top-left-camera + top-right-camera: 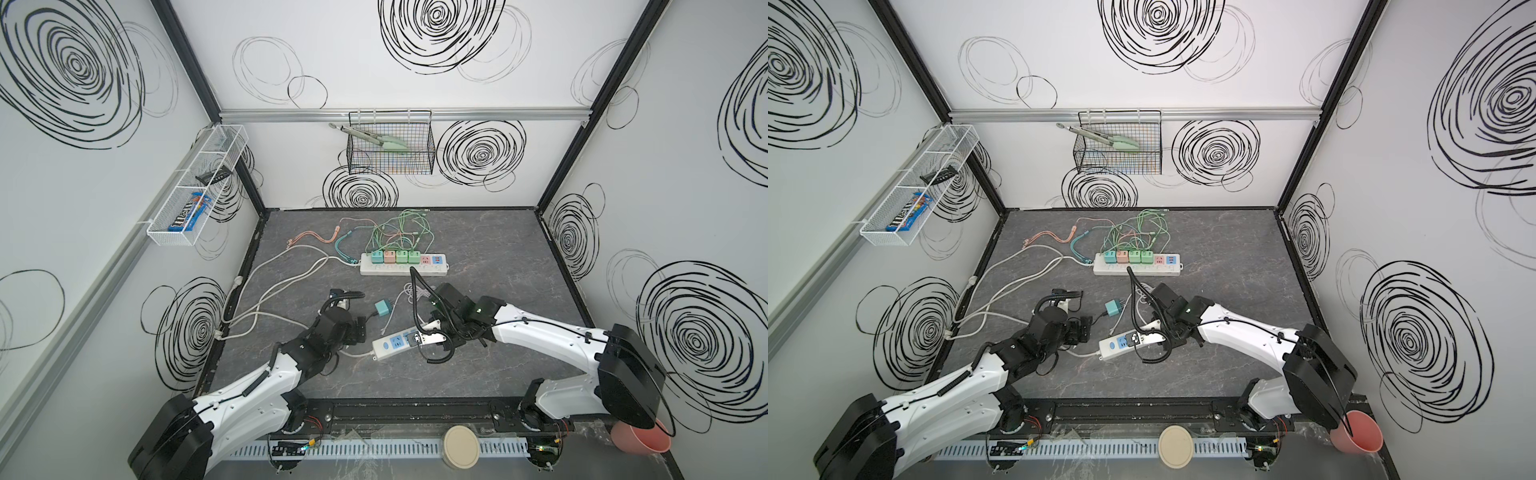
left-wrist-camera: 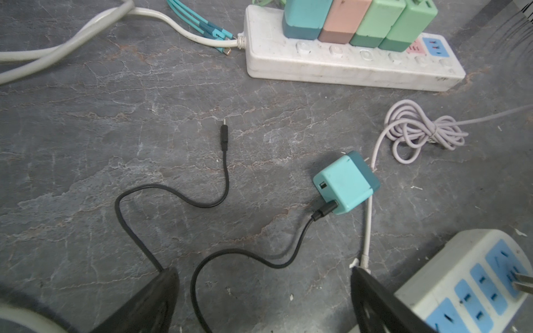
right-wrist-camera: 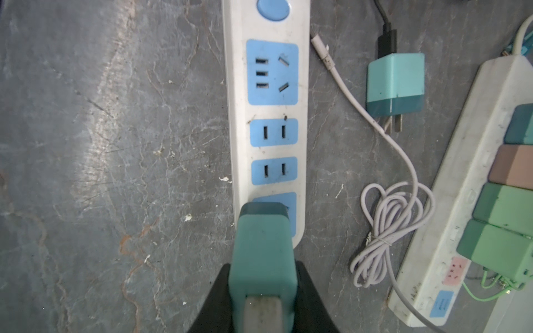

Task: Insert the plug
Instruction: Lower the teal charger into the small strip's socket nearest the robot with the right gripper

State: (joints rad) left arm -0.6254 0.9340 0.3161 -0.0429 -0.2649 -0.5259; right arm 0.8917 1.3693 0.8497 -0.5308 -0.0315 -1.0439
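The plug (image 3: 264, 250), clamped in our right gripper (image 3: 264, 291) over the strip (image 3: 272, 111), may shove it if misaligned; our left gripper (image 2: 262, 271) gapes empty.

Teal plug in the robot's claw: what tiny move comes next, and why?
Probably push the teal plug straight into the end socket of the near power strip. The right gripper is shut on it over that socket, and the left wrist view shows its metal prongs bare, so it does not look seated yet.
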